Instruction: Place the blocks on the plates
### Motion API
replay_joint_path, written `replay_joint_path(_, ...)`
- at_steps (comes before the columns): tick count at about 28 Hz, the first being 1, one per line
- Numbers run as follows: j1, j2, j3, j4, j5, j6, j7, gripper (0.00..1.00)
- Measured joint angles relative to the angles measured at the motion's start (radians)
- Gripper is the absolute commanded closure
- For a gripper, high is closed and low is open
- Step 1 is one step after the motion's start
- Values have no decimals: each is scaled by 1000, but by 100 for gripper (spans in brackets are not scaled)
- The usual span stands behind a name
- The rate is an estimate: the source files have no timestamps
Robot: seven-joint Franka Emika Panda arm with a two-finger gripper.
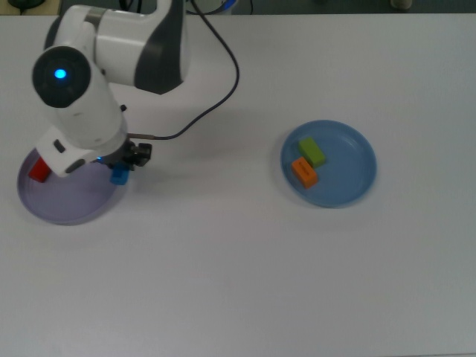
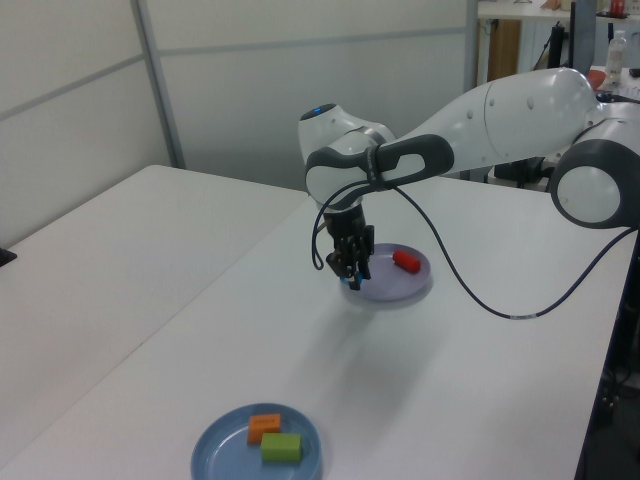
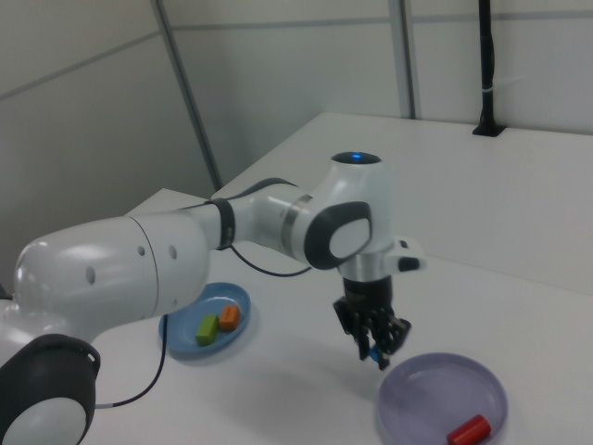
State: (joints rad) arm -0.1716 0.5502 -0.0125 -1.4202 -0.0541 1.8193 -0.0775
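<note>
The blue cube (image 1: 119, 176) hangs in my gripper (image 1: 117, 174), which is shut on it just above the right rim of the lavender plate (image 1: 63, 204) in the top view. The left view shows the gripper (image 2: 354, 281) over the near edge of that plate (image 2: 395, 290); the right view shows the gripper (image 3: 378, 355) beside the plate's (image 3: 443, 397) left rim. A red block (image 1: 39, 170) (image 2: 406, 262) (image 3: 467, 430) lies on the lavender plate. The green block (image 1: 312, 152) and orange block (image 1: 304, 172) lie on the light blue plate (image 1: 349, 167).
A black cable (image 1: 216, 97) trails from my wrist across the white table (image 1: 238, 282). My arm's white body (image 1: 89, 67) hangs over the table's upper left in the top view. The table's far edge (image 1: 335, 13) runs along the top.
</note>
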Motion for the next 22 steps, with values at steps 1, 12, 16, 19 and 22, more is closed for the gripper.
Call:
replay_joint_path(1,-9,1,-2,-1,0,0,-1,100)
replay_joint_path(12,-86,45,-10,-10,0,12,-36,83)
replay_joint_path(16,-86,51,-10,-10,0,47,-36,24)
replay_joint_path(19,-88,52,-11,-10,0,50,-36,2)
replay_joint_path(22,-90,52,-12,-10,0,51,-36,0)
